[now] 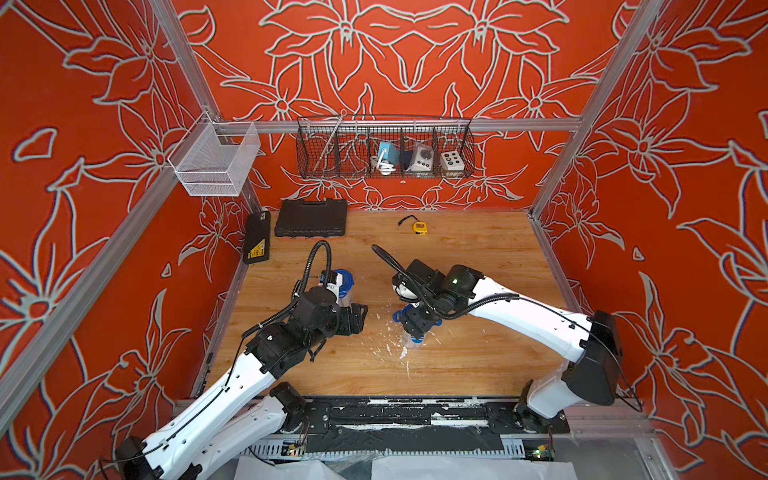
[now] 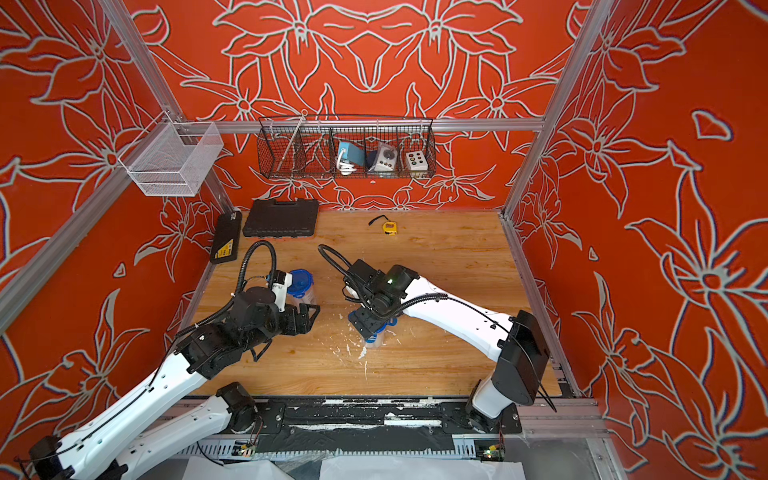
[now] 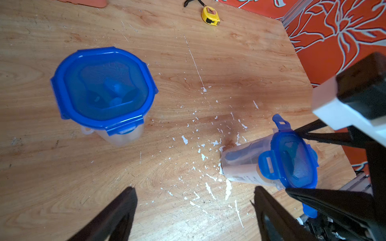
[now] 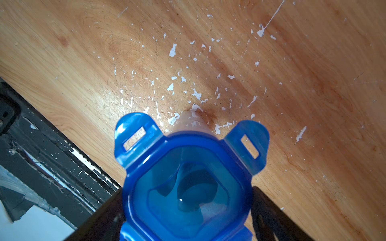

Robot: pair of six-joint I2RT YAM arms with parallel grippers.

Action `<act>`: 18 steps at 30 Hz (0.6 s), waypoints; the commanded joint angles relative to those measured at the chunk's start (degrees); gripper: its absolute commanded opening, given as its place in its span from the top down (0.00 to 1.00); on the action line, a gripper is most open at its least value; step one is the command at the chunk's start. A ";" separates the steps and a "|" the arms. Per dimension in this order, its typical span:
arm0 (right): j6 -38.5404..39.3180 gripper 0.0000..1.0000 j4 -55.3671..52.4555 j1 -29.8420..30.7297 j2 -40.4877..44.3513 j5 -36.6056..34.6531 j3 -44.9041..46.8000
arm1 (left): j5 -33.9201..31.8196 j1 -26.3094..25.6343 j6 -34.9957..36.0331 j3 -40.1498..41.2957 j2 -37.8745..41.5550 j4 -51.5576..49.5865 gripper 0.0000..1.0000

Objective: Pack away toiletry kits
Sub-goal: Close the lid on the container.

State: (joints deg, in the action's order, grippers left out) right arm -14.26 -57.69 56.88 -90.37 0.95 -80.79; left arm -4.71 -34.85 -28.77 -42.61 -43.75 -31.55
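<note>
Currently, both toiletry tubs are sitting on the wooden counter (image 1: 478,257). The left tub (image 1: 347,282) is standing upright left of centre in both top views, partly hidden behind the left arm (image 1: 232,374). In the left wrist view its blue lid (image 3: 104,87) is lying flat, with the tabs folded down against the clear wall. The left claw (image 3: 194,217) is hovering near this tub over bare wood, fingers spread wide apart and carrying nothing.

The right tub (image 3: 250,164) is standing near the centre of the frame in both top views, apart from the left tub, among white flecks (image 4: 173,50) on the wood. The right claw (image 4: 187,188) is pointing down over it. Its fingers (image 4: 100,219) are spread wide and flanking the right lid (image 4: 188,187) on two opposite sides. They are sitting close against the rim; whether they are pressing it I cannot tell. Two lid tabs (image 4: 135,137) are sticking outward, unclipped. Blue and white shapes are showing through the clear wall, too blurred to name.

A yellow tape measure (image 1: 419,227) and two black cases (image 1: 311,218) are lying along the upper edge of the counter, well apart from both tubs.
</note>
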 commanded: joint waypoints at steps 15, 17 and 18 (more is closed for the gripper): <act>1.58 0.32 -5.70 0.60 -3.16 -1.08 -5.91 | 0.74 0.31 -0.70 0.46 0.86 1.05 0.14; 1.78 0.32 -6.19 0.60 -3.65 -1.20 -6.25 | 0.76 0.30 -0.59 0.56 0.77 1.27 0.14; 1.78 0.32 -6.37 0.60 -3.91 -1.23 -6.34 | 0.84 0.31 -0.54 0.58 0.70 1.34 0.14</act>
State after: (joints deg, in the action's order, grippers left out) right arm -13.47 -60.97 57.17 -93.23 0.49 -85.54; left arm -4.36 -34.85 -28.82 -42.61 -43.55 -31.24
